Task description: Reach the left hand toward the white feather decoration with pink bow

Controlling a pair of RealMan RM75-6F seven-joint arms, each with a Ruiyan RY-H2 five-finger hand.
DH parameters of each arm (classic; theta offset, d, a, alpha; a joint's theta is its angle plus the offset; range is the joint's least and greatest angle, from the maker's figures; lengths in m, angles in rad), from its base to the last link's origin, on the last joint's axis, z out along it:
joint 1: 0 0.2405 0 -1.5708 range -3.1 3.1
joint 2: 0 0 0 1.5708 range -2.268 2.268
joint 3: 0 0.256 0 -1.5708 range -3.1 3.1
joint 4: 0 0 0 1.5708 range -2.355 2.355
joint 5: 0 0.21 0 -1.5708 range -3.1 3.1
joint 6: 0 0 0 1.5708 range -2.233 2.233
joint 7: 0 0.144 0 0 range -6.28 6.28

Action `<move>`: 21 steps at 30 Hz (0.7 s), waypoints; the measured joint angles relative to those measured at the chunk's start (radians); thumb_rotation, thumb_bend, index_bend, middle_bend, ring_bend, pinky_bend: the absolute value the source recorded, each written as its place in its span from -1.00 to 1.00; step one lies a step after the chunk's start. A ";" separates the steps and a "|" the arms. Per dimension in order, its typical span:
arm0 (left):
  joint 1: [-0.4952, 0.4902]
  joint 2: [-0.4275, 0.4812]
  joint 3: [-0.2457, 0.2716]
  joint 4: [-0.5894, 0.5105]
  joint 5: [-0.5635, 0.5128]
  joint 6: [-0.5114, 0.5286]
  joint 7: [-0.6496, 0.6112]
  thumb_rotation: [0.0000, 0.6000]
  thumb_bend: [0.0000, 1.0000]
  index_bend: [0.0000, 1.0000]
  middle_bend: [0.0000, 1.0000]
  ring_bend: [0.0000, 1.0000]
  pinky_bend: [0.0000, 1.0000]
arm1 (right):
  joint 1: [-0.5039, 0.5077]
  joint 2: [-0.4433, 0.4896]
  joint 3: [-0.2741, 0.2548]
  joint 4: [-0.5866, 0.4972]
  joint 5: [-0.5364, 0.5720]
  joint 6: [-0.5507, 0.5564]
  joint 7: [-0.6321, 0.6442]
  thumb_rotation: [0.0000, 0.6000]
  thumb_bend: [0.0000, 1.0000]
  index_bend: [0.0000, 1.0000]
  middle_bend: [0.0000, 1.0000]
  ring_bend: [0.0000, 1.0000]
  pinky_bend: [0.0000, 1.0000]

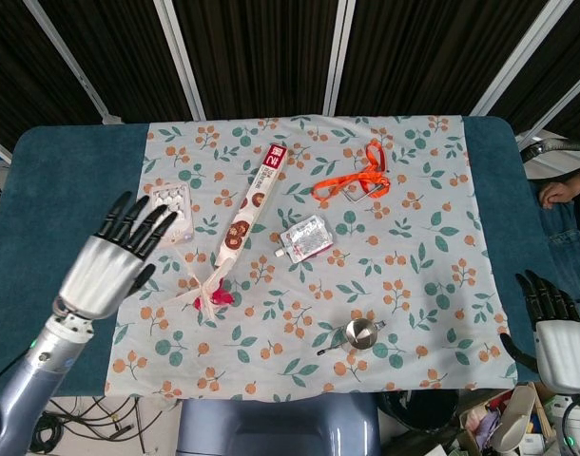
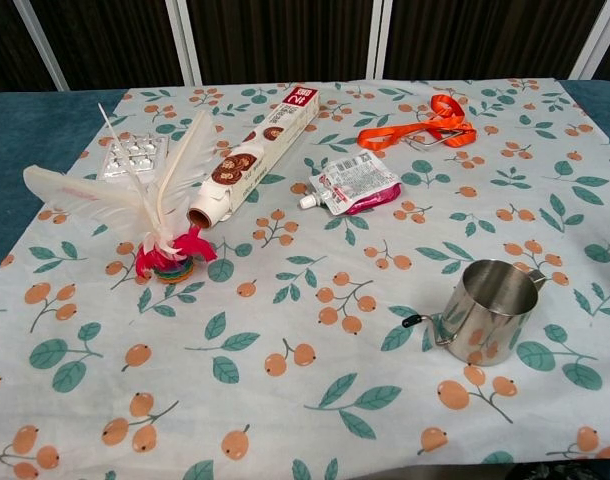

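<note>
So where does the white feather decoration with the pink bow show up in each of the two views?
Head view: the feather decoration lies left of centre on the cloth, just below the long snack box's lower end.
Chest view: the feather decoration is at left, feathers fanning up, bow beside the same box's open end.
Shared landmark: the long snack box.

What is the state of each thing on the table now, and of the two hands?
white feather decoration: standing on its pink base, feathers up, not held.
long box: lying on its side.
pouch: lying flat, cap on.
steel cup: upright, empty as far as can be seen.
orange lanyard: lying loose.
blister pack: lying flat.
left hand: open, fingers spread, holding nothing.
right hand: holding nothing, at the table edge.
</note>
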 measured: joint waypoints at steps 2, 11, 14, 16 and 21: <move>0.040 0.045 0.013 -0.002 -0.005 0.021 -0.039 1.00 -0.49 -0.91 -0.81 -1.00 -0.96 | 0.000 0.000 0.000 0.000 0.000 0.000 -0.001 1.00 -0.73 -0.85 -0.91 -0.80 -0.68; 0.213 0.122 0.100 0.095 -0.067 0.123 -0.312 1.00 -0.51 -0.87 -0.86 -1.00 -0.95 | -0.002 -0.001 0.001 -0.001 -0.004 0.008 -0.003 1.00 -0.73 -0.85 -0.91 -0.80 -0.68; 0.253 0.117 0.125 0.177 -0.085 0.141 -0.444 1.00 -0.54 -0.88 -0.88 -1.00 -0.96 | -0.002 -0.002 0.001 0.000 -0.006 0.010 -0.004 1.00 -0.73 -0.85 -0.91 -0.80 -0.68; 0.280 0.108 0.142 0.243 -0.093 0.150 -0.520 1.00 -0.56 -0.90 -0.89 -1.00 -0.96 | -0.003 -0.002 0.002 0.000 -0.007 0.012 -0.004 1.00 -0.73 -0.85 -0.91 -0.80 -0.68; 0.322 0.062 0.168 0.366 -0.096 0.169 -0.632 1.00 -0.57 -0.91 -0.90 -1.00 -0.96 | -0.004 -0.002 0.003 0.000 -0.013 0.023 -0.001 1.00 -0.73 -0.85 -0.91 -0.80 -0.68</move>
